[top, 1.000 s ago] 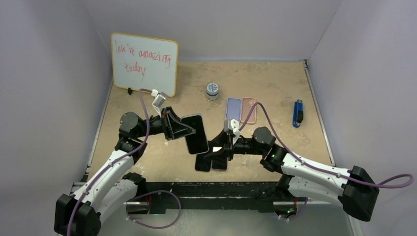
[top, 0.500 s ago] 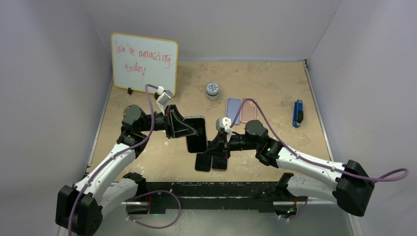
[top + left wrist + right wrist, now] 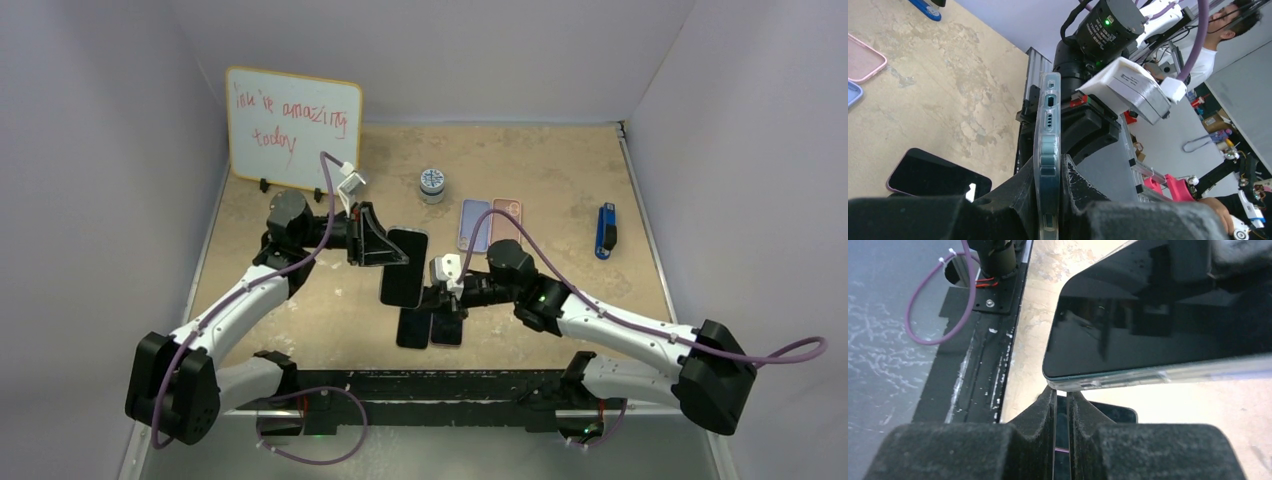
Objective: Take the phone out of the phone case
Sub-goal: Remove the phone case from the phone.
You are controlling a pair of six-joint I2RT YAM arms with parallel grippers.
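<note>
A dark phone in a clear case (image 3: 405, 268) is held above the table at the centre. My left gripper (image 3: 385, 250) is shut on its front and back; in the left wrist view the case (image 3: 1047, 125) stands edge-on between my fingers, at the gripper (image 3: 1048, 167). My right gripper (image 3: 441, 291) is at the phone's lower right edge. In the right wrist view its fingers are almost together with nothing between them, the gripper (image 3: 1062, 392) touching the underside of the case's corner (image 3: 1083, 382). The phone's screen (image 3: 1148, 325) fills the upper right.
Two bare dark phones (image 3: 413, 328) (image 3: 447, 328) lie under the grippers near the front edge. A lilac case (image 3: 474, 224) and a pink case (image 3: 507, 218) lie behind. A small tin (image 3: 432, 184), a whiteboard (image 3: 293, 130) and a blue tool (image 3: 605, 230) stand further off.
My left arm has carried the cased phone slightly right and away from me. My right gripper has moved down, against the phone's lower right edge.
</note>
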